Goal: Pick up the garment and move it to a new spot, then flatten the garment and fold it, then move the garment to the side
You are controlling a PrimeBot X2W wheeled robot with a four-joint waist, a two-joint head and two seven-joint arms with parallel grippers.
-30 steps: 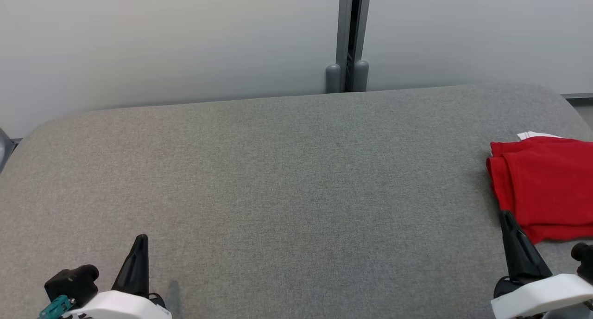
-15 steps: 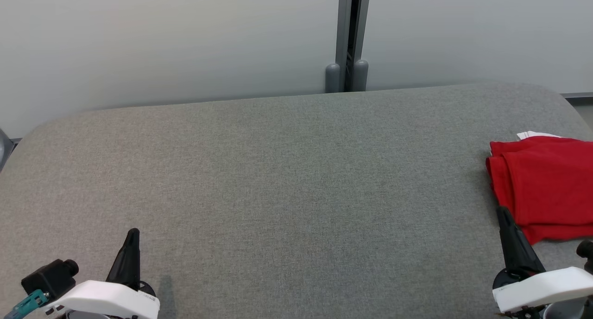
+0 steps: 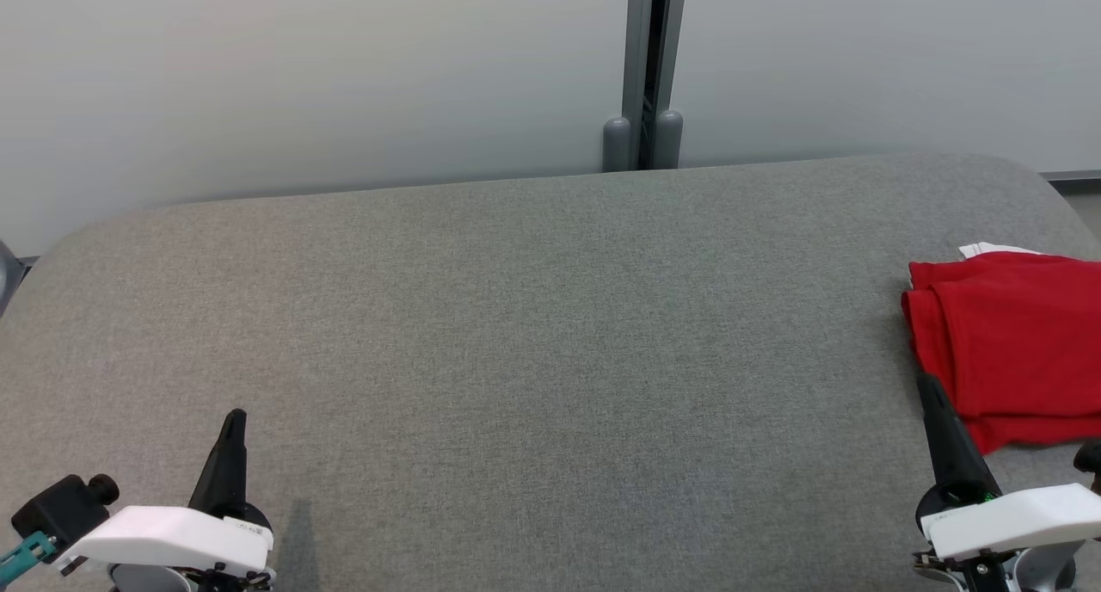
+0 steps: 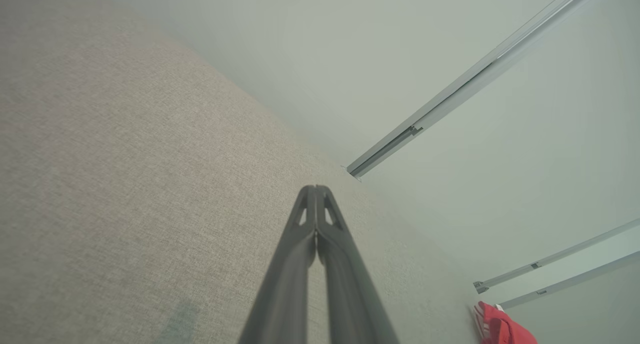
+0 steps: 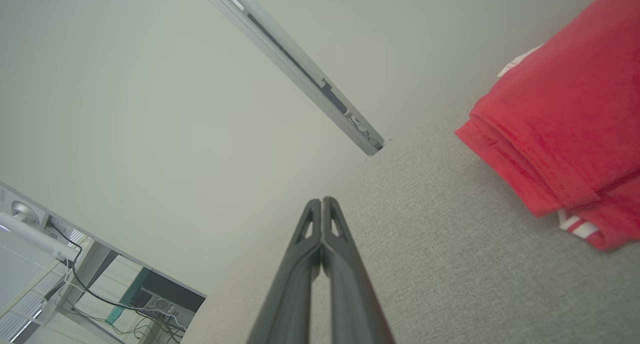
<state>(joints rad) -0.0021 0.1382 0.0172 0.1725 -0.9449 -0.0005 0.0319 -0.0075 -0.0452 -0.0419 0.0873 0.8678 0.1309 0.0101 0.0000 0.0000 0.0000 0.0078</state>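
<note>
Right gripper point(image 3: 933, 398) and left gripper point(image 3: 230, 433) pressed together, empty, at the table's point(image 3: 550, 334) near edge.
Red garment point(image 3: 1015, 342) lies folded in layers at the table's right end, with the right tip just beside its near corner, not touching. Folding and setting aside look finished, so the closed, raised fingers likely sit there to keep clear of the cloth.

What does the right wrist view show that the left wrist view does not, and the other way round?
Right wrist view, not the left: the shut right gripper, the stitched hems of the red garment, and a cluttered corner with cables. Left wrist view, not the right: the shut left gripper and two more rails low on the right. Both: the garment itself, the grey fabric surface, the pale wall and one metal rail.
</note>
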